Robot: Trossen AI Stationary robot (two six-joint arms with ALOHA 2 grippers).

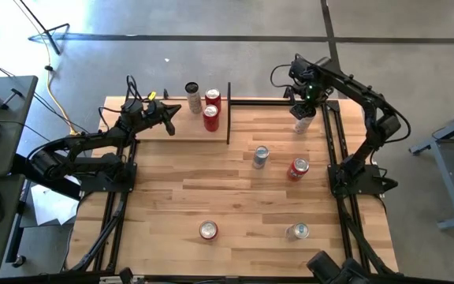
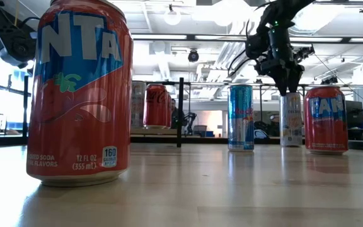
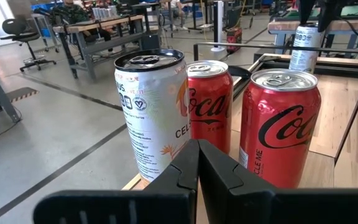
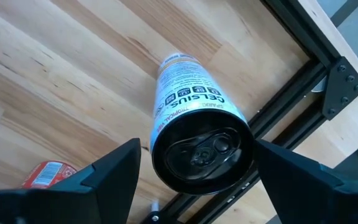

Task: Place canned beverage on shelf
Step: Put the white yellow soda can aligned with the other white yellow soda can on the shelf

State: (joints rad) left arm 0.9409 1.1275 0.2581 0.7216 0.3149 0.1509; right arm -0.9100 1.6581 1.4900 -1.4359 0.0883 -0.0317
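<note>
A white Celsius can (image 4: 191, 118) stands upright on the tabletop at the far right (image 1: 303, 120). My right gripper (image 4: 197, 163) is open above it, pointing down, with one finger on either side of the can's top; it also shows in the high view (image 1: 304, 101). The shelf (image 1: 186, 131), a pale board with a black upright (image 1: 228, 114), lies at the far left. On it stand a white can (image 3: 151, 112) and two red Coca-Cola cans (image 3: 278, 124). My left gripper (image 3: 197, 148) is shut and empty, level, just left of those cans (image 1: 172, 109). My right gripper's fingers (image 4: 114, 171) stand on either side of the Celsius can's top rim (image 4: 201, 152), coming from above. One finger shows a gap to the can; whether the other touches it, I cannot tell. The can stands upright on the table.
On the tabletop stand a blue-and-silver can (image 1: 260, 156), a red Fanta can (image 1: 298, 168), a red can (image 1: 208, 229) and a silver can (image 1: 297, 231) near the front. Black frame rails (image 1: 333, 142) run along the table's right side, close to the Celsius can.
</note>
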